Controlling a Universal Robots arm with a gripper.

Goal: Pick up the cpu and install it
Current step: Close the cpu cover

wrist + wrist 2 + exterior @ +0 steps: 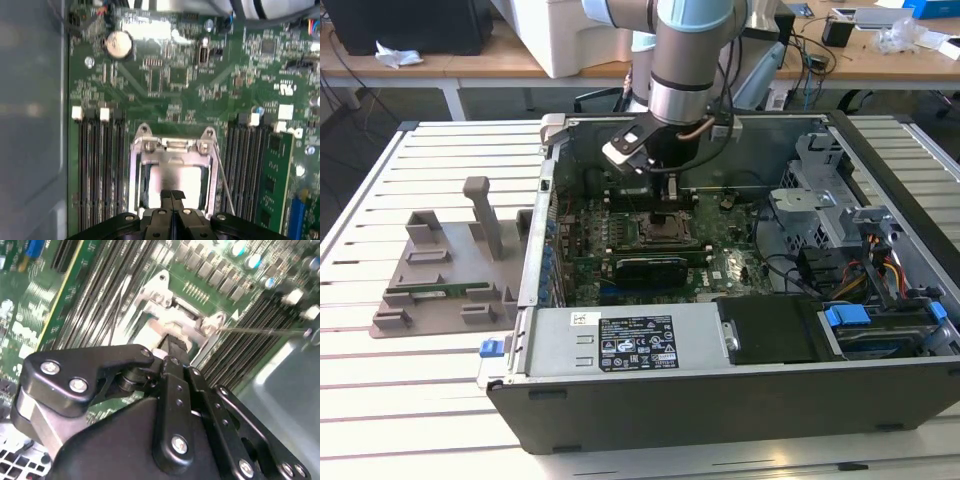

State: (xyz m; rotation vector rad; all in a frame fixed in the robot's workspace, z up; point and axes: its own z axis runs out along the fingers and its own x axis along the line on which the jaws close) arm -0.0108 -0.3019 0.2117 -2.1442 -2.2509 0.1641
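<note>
The cpu (177,181), a flat square chip with a shiny silver-grey top, lies in the motherboard socket (172,150), framed by the socket's metal bracket. In the exterior view the arm (688,60) reaches straight down into the open computer case (740,400), wrist vertical, with the gripper (672,192) just above the socket. In the first wrist view the gripper (172,196) has its two fingertips pressed together, holding nothing, their tips directly over the chip's near edge; contact with it cannot be judged.
</note>
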